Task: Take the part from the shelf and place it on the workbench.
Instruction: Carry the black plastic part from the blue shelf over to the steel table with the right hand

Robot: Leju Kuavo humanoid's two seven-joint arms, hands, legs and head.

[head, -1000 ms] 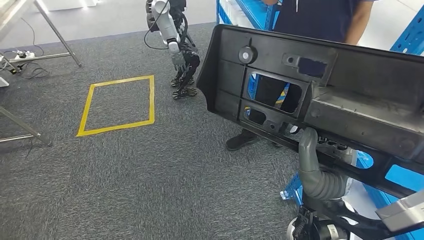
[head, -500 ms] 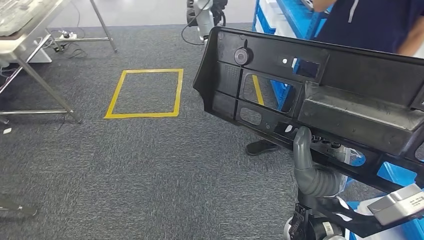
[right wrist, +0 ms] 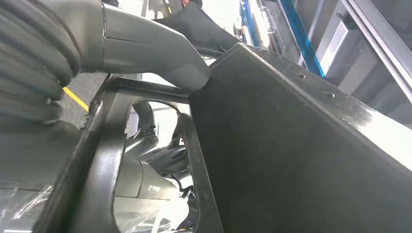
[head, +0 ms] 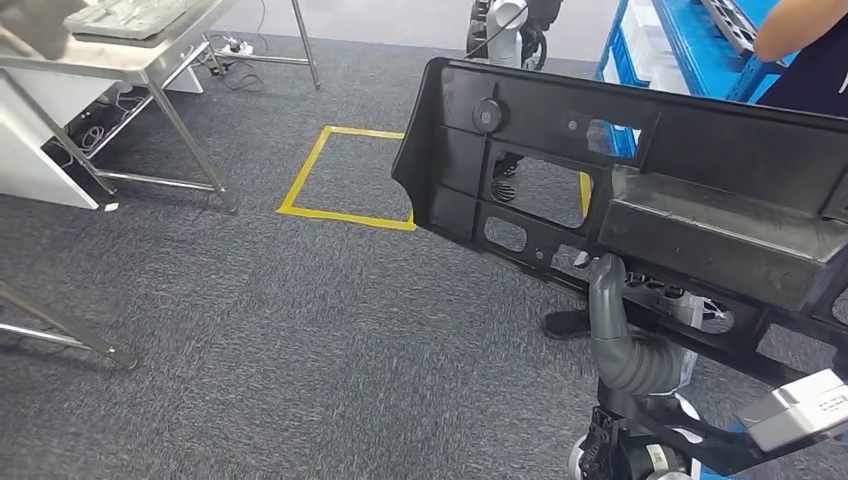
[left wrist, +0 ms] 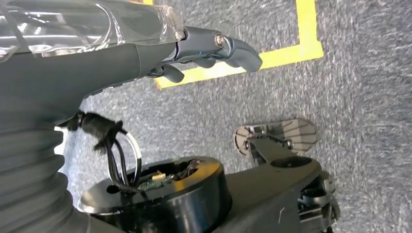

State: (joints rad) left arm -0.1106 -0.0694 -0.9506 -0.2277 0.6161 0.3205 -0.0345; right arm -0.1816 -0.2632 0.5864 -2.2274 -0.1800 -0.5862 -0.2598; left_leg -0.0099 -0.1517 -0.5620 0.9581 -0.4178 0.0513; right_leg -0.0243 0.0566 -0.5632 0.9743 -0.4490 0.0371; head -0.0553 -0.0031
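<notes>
Currently, part: you see the large black moulded plastic panel filling the right half of the head view, carried above the grey carpet floor and tilted down toward the right.
Right hand: the right hand grips the panel's lower edge from below at lower centre-right of the head view; in the right wrist view its grey thumb presses against the panel's dark rim.
Left hand: the left hand hangs over the carpet, holding nothing, with its fingers partly curled; you cannot tell more of its state.
Workbench: the metal-framed workbench stands in the upper left of the head view, well apart from the panel.
Floor mark: a yellow tape square lies between the workbench and the panel.
Shelf: blue shelving stands at the upper right, with a person's arm beside it.
</notes>
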